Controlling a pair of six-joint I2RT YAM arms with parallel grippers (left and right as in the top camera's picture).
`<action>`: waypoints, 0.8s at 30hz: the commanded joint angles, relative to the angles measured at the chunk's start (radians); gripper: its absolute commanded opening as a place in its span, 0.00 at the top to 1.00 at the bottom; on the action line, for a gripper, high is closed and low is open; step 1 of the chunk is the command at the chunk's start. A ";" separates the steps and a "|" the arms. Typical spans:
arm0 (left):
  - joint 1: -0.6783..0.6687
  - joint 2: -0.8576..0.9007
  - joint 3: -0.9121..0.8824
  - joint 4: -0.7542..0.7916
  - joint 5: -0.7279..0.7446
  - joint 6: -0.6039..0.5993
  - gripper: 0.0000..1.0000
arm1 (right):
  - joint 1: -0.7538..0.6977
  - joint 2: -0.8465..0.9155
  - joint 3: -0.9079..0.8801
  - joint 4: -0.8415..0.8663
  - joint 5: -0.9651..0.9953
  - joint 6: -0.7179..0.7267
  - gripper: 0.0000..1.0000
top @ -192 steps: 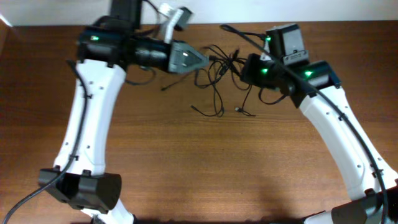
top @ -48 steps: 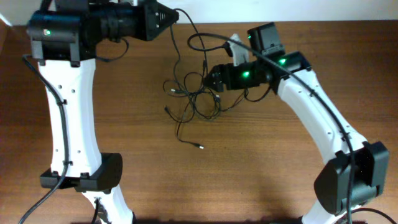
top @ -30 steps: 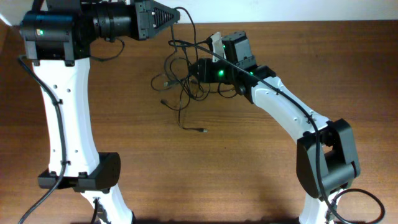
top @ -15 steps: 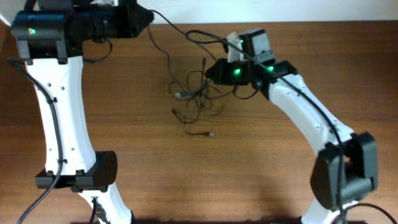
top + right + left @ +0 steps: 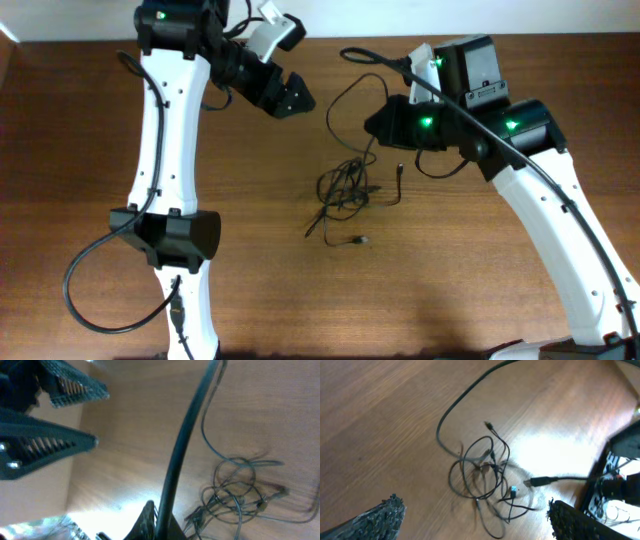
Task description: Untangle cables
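A brown wooden desk [image 5: 300,300] fills the view. Thin black cables [image 5: 343,190] lie knotted near its centre, loose ends trailing toward 6 o'clock.

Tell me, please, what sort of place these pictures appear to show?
Most likely a robotics lab or test bench rather than a home. Two white robot arms with green indicator lights work over a plain wooden table that holds only a tangle of thin black cables.

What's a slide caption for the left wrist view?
Left gripper open above the cables knotted on the wooden table, one strand trailing away.
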 commanded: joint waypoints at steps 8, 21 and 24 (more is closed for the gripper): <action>-0.005 0.058 -0.013 0.008 0.060 0.099 0.02 | -0.075 0.022 0.321 -0.285 -0.162 -0.175 0.96; -0.172 0.124 -0.334 0.294 0.172 0.332 0.00 | -0.465 0.023 0.704 -0.423 -0.453 -0.197 0.96; -0.219 0.124 -0.506 0.470 0.175 0.331 0.02 | -0.465 0.023 0.704 -0.430 -0.452 -0.209 0.96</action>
